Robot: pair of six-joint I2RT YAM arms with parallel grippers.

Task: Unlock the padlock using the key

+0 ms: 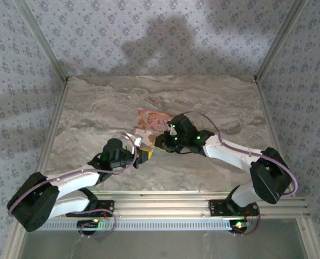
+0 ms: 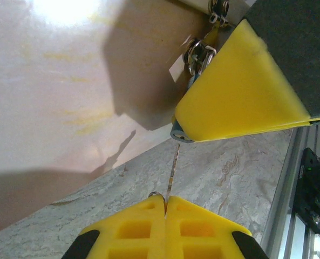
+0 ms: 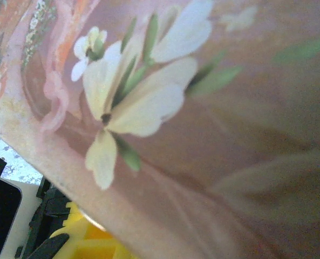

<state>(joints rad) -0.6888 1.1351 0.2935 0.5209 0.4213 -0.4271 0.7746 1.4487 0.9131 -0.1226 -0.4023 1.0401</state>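
left claw [image 2: 165,200] had its two yellow fingers pressed together on the key [image 2: 173,171], which showed edge-on in the left wrist view as a thin metal strip standing up out of the seam between the fingertips. the strip's far end met the underside of the padlock [image 2: 180,133], of which only a small bluish-silver corner peeked out from under a yellow finger [image 2: 240,91] of the right claw [image 1: 161,143]. right claw appeared to pinch the padlock, holding it up off the marble-patterned table [image 1: 95,108]; its second finger was hidden, so that grip was a judgement. small metal rings [image 2: 200,54] hung beside that finger, and it was not clear whether they belonged to the lock or to the key.

from above, the two claws met tip to tip near the middle of the table, just in front of a pink flowered card [image 1: 150,120] lying flat on it.

progress, as a judgement: picking up the key and picking up the lock looked done, and the key was lined up with the base of the lock. whether the blade sat inside the keyhole or only touched its mouth could not be told. seating it fully, turning it, and freeing the shackle remained; the shackle itself was hidden, so its state was unknown.
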